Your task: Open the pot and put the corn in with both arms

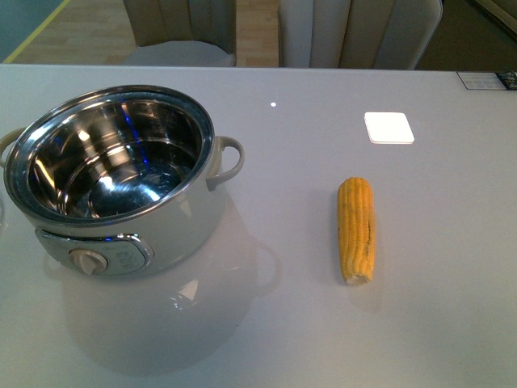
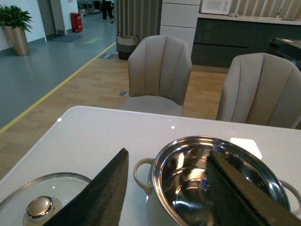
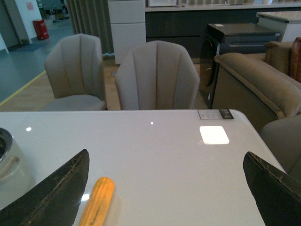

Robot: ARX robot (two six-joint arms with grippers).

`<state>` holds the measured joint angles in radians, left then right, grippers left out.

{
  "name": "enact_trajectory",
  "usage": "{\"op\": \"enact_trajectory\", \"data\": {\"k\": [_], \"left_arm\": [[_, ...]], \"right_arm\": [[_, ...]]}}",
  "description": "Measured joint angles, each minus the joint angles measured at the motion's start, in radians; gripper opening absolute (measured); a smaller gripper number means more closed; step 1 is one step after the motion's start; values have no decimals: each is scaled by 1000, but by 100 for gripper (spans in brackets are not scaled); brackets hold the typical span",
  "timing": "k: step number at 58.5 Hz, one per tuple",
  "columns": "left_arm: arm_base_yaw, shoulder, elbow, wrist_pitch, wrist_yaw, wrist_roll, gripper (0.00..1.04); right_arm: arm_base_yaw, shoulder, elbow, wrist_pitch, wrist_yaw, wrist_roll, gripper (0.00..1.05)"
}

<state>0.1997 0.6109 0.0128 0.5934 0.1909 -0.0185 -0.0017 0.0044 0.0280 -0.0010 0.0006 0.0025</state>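
- The corn (image 1: 356,230) lies flat on the table (image 1: 436,323), at about 3 o'clock from the pot (image 1: 161,222) and well apart from it. It is untouched, and its length runs toward the robot, which should suit a grasp across its middle
- The pot stands upright on the table's 9 o'clock side, knob panel facing the robot, steel bowl bare. Its lid (image 2: 40,202) lies on the table just beside it, so the opening looks done and only the corn step is left
- The left pincer (image 2: 167,151) is about half open and holds nothing, looking over the pot's rim
- The right pincer (image 3: 165,154) is wide and likewise empty, with the corn near one finger — probably placed to reach for it
- The table is glossy pale grey and mirrors the pot; a white square pad (image 1: 388,127) sits at 1 o'clock from the corn
- Beyond the table are beige chairs (image 2: 160,70), wood flooring and dark cabinets
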Motion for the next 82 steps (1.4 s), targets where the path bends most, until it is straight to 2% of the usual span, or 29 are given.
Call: {"op": "enact_trajectory", "data": {"k": [9,10,15,19,23,53,59,71,73,82], "left_arm": [[-53,-114,0,-104,-55,4,4],[-59,-127,0,-115,-60,3,3],[-84,-174,0,-161,-85,7,3],[-156,-216,0,-203,-177,8,3],[-193,-258,0,-240,-183,8,3],[-197,-430,0,-412,-192,8,3],[-197,-572,0,-580,-192,8,3],[-197,-604,0,-592,-192,8,3],[-197,-604,0,-592,-191,8,6],[-197,-605,0,-592,-191,8,33]], "right_arm": [[0,0,0,0,0,0,96],[0,0,0,0,0,0,96],[0,0,0,0,0,0,96],[0,0,0,0,0,0,96],[0,0,0,0,0,0,96],[0,0,0,0,0,0,96],[0,0,0,0,0,0,96],[0,0,0,0,0,0,96],[0,0,0,0,0,0,96],[0,0,0,0,0,0,96]]}}
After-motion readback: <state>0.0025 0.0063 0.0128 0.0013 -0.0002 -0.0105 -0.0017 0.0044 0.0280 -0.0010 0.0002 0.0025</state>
